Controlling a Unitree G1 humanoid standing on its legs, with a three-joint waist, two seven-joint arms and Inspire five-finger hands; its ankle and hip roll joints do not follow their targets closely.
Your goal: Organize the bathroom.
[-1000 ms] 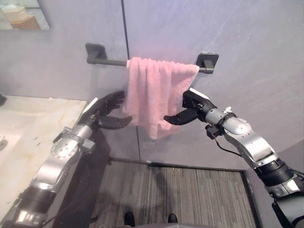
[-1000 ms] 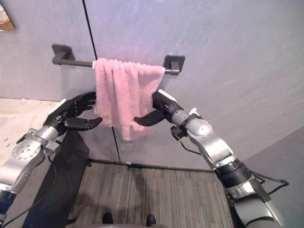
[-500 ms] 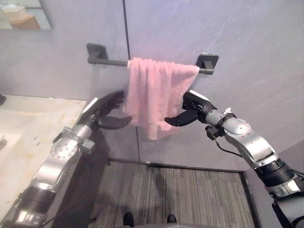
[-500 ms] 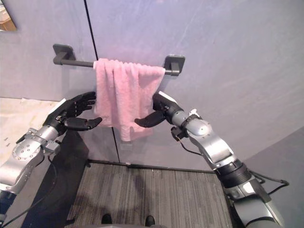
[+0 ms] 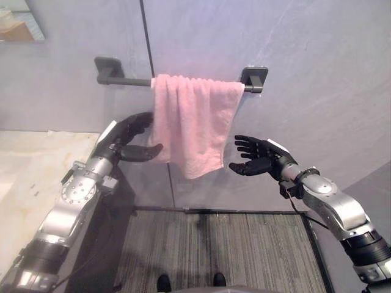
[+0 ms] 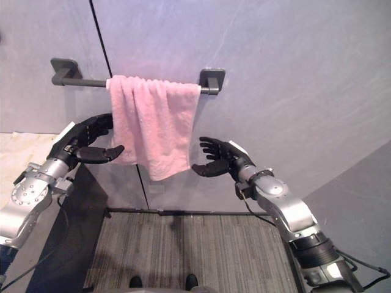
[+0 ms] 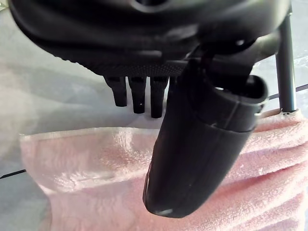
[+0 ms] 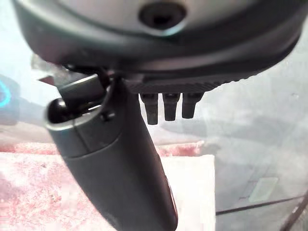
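Head view: pink towel (image 5: 194, 125) is draped over the wall bar (image 5: 125, 80), bunched toward its right end, so it likely needs spreading. Left hand (image 5: 125, 141) sits at its left edge, right hand (image 5: 259, 157) just off its right edge.
Left wrist: fingers straight, gripping nothing.
Right wrist: fingers extended, empty.

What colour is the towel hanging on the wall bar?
Pink; the fluffy cloth towel shows best in the left eye view.
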